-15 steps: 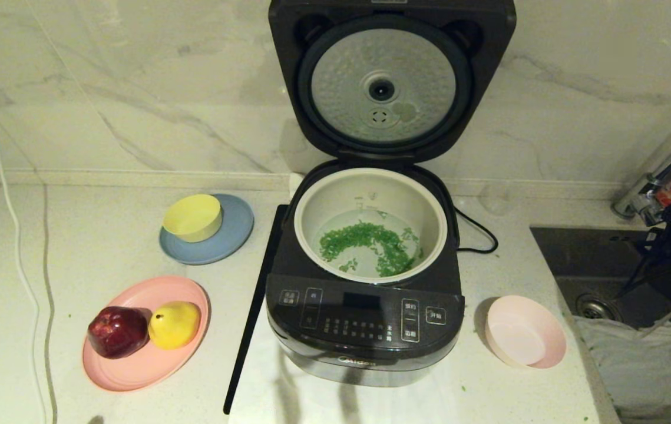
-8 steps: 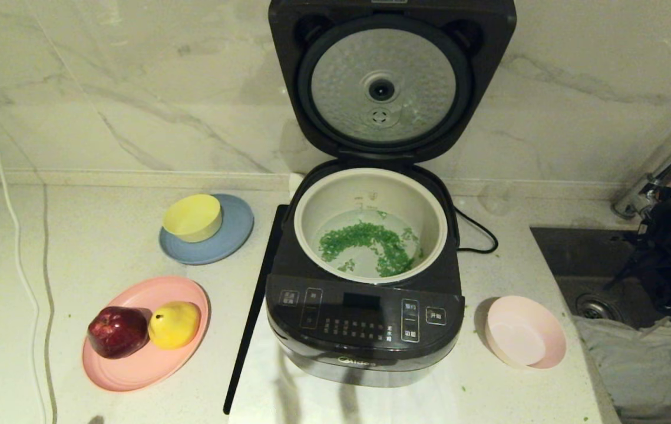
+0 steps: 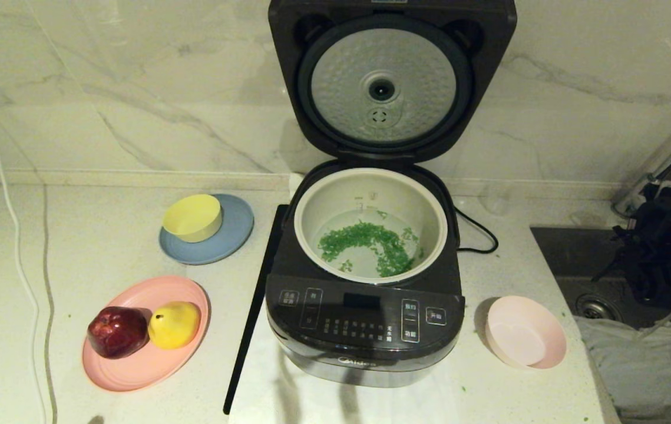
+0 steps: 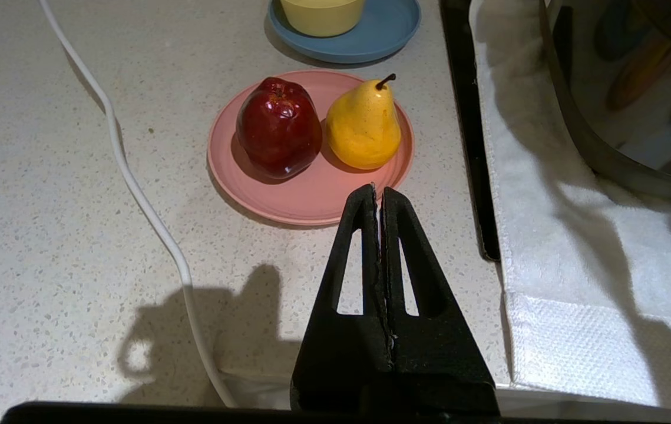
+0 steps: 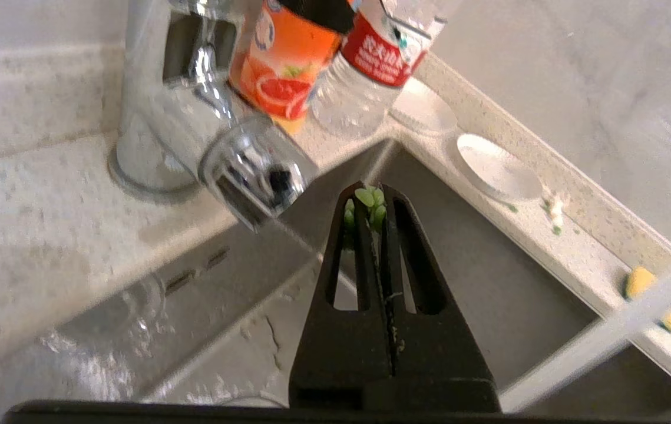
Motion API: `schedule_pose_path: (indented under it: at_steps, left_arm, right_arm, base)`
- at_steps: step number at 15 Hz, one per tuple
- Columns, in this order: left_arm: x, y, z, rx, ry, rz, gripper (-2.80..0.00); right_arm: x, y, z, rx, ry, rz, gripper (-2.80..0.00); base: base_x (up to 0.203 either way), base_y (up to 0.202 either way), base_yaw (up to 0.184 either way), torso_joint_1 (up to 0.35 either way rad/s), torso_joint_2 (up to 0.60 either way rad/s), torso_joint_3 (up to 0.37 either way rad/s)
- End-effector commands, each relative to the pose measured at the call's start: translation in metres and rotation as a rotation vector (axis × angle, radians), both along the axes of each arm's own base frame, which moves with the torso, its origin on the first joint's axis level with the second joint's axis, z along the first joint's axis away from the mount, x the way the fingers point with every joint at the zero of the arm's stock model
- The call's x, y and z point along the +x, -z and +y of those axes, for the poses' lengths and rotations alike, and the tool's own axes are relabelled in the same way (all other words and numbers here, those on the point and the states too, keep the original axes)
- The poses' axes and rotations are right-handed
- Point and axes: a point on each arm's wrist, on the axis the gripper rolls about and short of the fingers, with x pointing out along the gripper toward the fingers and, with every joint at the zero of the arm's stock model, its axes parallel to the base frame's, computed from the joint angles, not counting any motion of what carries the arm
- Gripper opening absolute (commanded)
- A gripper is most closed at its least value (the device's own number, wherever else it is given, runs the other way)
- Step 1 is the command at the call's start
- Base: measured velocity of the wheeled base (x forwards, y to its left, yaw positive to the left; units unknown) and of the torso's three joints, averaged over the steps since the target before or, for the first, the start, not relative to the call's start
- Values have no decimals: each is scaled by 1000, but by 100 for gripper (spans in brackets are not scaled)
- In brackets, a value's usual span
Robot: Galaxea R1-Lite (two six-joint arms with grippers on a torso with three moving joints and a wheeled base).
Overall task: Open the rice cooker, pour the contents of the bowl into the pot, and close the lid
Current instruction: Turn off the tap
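Green contents (image 3: pixel 370 244) lie in the pot (image 3: pixel 370 176), pink bowl (image 3: pixel 525 338) emptied at the cooker's four o'clock, so the right gripper (image 5: pixel 373 197), jaws clenched, must shut the lid (image 3: pixel 391 82).

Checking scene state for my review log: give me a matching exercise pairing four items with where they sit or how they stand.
Things:
1. lid
2. contents
3. bowl
4. yellow bowl

States:
A. on the blue plate
B. standing open
C. empty, on the counter at the rice cooker's right
D. lying in the pot

Pairs: 1-B, 2-D, 3-C, 4-A
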Motion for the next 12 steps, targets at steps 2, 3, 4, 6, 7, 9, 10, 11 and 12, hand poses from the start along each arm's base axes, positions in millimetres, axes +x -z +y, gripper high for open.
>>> schedule_pose_path:
  at_steps: [2,3,4,6,7,9,10,11,12]
  left_arm:
    - [1,2,0,1,0,7,-280]
    - [1,2,0,1,0,7,-280]
    - [1,2,0,1,0,7,-280]
    - [1,2,0,1,0,7,-280]
    - [1,2,0,1,0,7,-280]
    - [1,2,0,1,0,7,-280]
    - [1,2,0,1,0,7,-280]
    - [1,2,0,1,0,7,-280]
    - [1,2,0,1,0,7,-280]
  right_arm:
    - [11,5,-5,-25,11,1,-280]
    - [15,4,-6,-35,13,-7,-280]
    - [18,3,-8,-44,15,-9,-280]
    - [24,6,-10,-59,19,-7,-280]
    - [27,8,-10,-66,20,-8,-280]
    - [34,9,-12,-84,23,-8,-280]
    - [36,11,-13,-89,24,-6,-280]
    - [39,13,-13,-94,26,-4,-280]
    - [41,13,-13,-100,26,-9,-280]
  base:
    - [0,0,0,0,0,0]
    - [0,0,0,0,0,0]
    - [0,0,0,0,0,0]
    - [0,0,0,0,0,0]
    - [0,0,0,0,0,0]
    - [0,0,0,0,0,0]
    - [0,0,0,0,0,0]
    - [0,0,0,0,0,0]
    - [0,0,0,0,0,0]
